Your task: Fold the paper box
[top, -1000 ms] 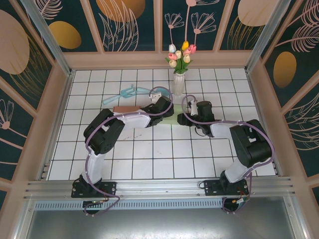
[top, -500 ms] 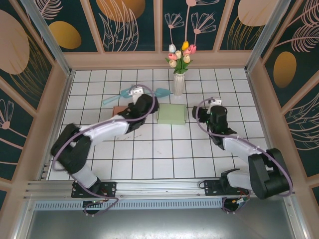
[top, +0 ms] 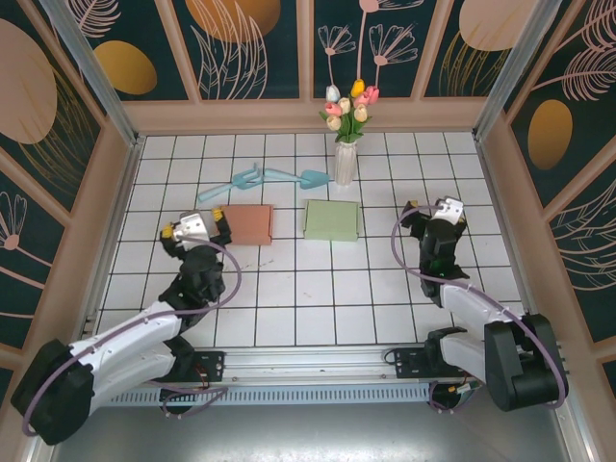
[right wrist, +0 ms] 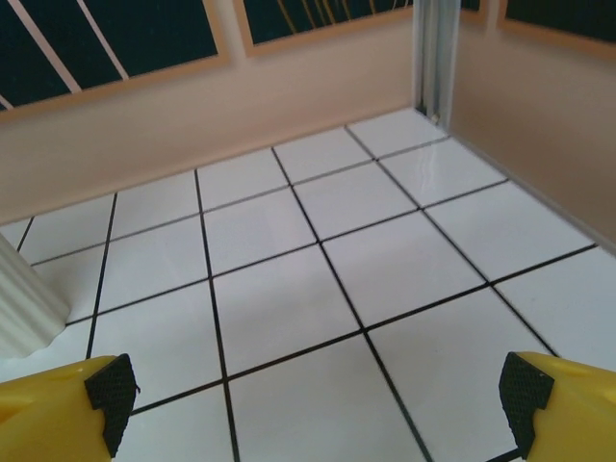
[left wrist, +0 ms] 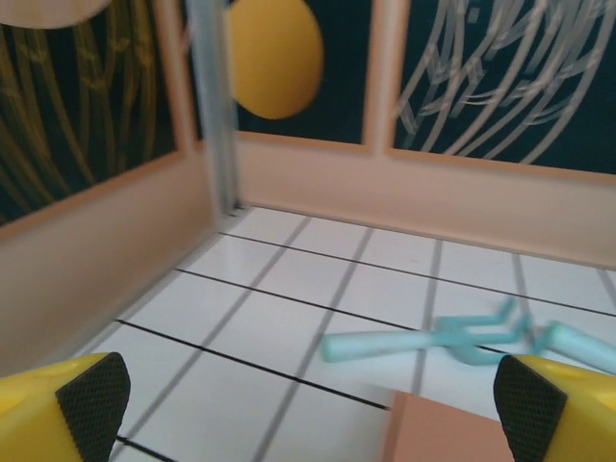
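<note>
A pale green paper box (top: 331,220) lies flat and closed in the middle of the tiled table. A brown paper box (top: 246,224) lies flat to its left, and its corner (left wrist: 438,433) shows in the left wrist view. My left gripper (top: 197,229) (left wrist: 308,409) hovers left of the brown box, open, with nothing between its yellow fingers (left wrist: 82,409). My right gripper (top: 445,216) (right wrist: 318,399) stands well to the right of the green box, open and empty over bare tiles, its fingers (right wrist: 534,399) wide apart.
A white vase of tulips (top: 346,159) stands just behind the green box; its ribbed base (right wrist: 24,303) shows at the left of the right wrist view. Teal plastic tools (top: 260,179) (left wrist: 423,339) lie behind the brown box. Wooden walls (top: 308,114) enclose the table.
Both arms have drawn back from the boxes, the left one to the near left, the right one to the right. The green box stays flat where it was.
</note>
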Motion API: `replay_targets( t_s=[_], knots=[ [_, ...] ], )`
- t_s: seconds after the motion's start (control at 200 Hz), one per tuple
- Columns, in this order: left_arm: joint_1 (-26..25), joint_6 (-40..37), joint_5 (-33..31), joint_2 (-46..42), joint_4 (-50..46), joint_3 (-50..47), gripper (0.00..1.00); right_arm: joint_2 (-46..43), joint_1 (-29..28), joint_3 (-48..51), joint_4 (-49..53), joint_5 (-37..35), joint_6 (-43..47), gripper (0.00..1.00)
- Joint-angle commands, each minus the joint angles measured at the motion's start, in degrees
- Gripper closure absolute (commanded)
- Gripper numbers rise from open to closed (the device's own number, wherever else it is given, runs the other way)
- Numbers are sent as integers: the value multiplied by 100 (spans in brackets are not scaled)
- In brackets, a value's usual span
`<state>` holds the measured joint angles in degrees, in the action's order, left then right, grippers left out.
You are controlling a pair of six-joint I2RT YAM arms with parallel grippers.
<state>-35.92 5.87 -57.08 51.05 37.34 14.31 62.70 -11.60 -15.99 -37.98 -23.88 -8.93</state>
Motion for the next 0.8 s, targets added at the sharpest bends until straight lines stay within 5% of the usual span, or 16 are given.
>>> replay_targets(
  t_s=[0.0, 0.07, 0.155, 0.37, 0.686, 0.791],
  knots=[
    [512, -510, 267, -289, 953, -355, 1, -103, 52, 661, -1504, -421, 416, 1],
    [906, -238, 387, -358, 1005, -515, 1, 338, 224, 989, -2291, -299, 552, 1],
    [1482, -71, 659, -213, 1439, -827, 2, 817, 360, 555, -1738, -78, 535, 1],
    [2409, 699, 1373, 1283, 1737, -763, 2, 1265, 514, 436, -2269, 1294, 975, 1],
    [2770, 354, 2812, 2001, 2643, -609, 2, 1509, 803, 447, -2708, 1880, 1110, 1],
    [2766, 183, 3035, 2288, 2824, -469, 1, 2330, 1033, 981, -4426, 2364, 1162, 1]
  ],
)
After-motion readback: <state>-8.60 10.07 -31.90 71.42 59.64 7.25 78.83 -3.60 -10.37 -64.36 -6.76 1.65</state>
